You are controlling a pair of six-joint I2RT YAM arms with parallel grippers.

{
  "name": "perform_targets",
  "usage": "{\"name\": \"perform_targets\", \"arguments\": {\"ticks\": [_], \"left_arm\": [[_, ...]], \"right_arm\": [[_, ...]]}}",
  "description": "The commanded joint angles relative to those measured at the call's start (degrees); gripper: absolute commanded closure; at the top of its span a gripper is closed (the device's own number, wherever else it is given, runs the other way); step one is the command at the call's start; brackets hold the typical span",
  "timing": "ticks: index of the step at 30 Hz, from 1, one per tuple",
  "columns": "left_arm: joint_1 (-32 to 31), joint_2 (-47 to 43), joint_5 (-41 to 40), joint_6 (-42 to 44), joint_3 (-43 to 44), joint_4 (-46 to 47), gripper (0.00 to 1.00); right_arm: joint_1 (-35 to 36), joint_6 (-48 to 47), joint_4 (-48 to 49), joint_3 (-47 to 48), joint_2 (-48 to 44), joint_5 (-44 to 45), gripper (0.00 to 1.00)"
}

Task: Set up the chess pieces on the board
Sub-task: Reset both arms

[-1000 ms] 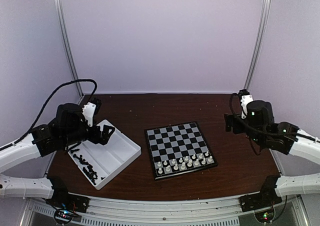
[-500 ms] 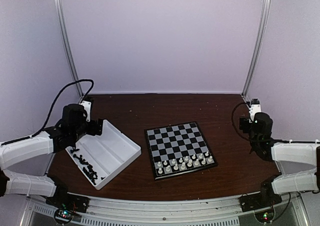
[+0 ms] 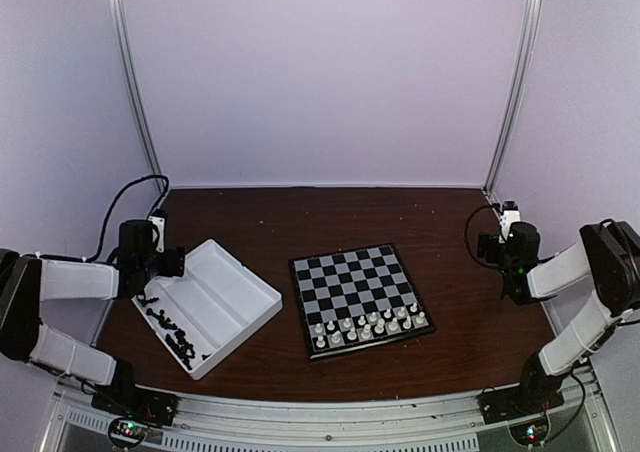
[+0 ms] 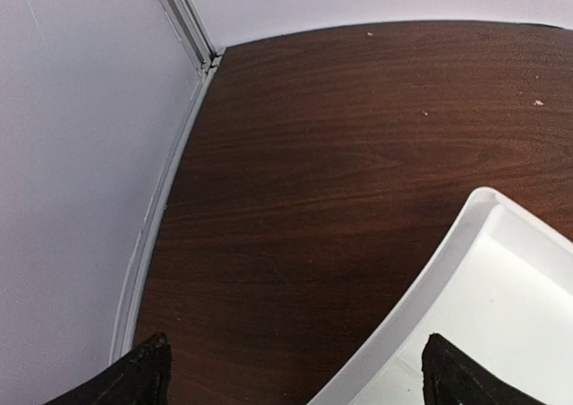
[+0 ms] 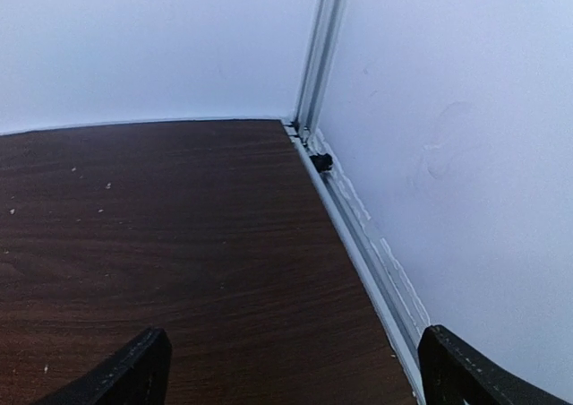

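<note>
Chess pieces (image 3: 365, 324): the white ones are lined up on the board (image 3: 355, 272) in the middle, and the black set (image 3: 172, 329) is loose in the white tray (image 3: 250, 297). Left gripper (image 4: 291, 374) and right gripper (image 5: 291, 369) both gape empty off at the sides. Next, I'd guess, left picks a black one.

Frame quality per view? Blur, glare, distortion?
Top external: soft, the white pieces on the board blur together; side rails lean, a wide-angle look. Left wrist: sharp wood grain, the tray nearly blown out. Right wrist: sharp, even light, no glare on the table.
</note>
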Motion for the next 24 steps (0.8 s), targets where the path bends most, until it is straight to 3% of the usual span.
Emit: {"name": "perform_targets", "arguments": {"ticks": [1, 7, 8, 13, 14, 24], "left_arm": [[1.72, 6.08, 5.06, 2.43, -2.85, 16.42, 0.02], [2.26, 11.43, 8.43, 7.37, -3.45, 24.86, 0.03], [2.62, 13.32, 8.50, 7.25, -4.76, 29.89, 0.02], [6.83, 16.27, 14.92, 4.14, -6.63, 36.25, 0.02], [7.09, 15.53, 15.15, 4.08, -6.12, 33.10, 0.02], [8.18, 16.03, 17.31, 4.08, -5.90, 33.83, 0.02]], "right_arm": [[-2.08, 5.62, 9.74, -3.78, 0.79, -1.79, 0.00], [-1.98, 4.57, 9.18, -2.65, 1.47, -2.56, 0.00], [-1.96, 4.51, 8.76, -2.32, 1.49, -3.98, 0.00], [-1.98, 2.43, 6.97, -1.43, 1.48, -6.66, 0.00], [-1.99, 2.43, 7.03, -1.49, 1.44, -6.67, 0.00], [-1.98, 2.34, 7.01, -1.44, 1.48, -6.71, 0.00]]}}
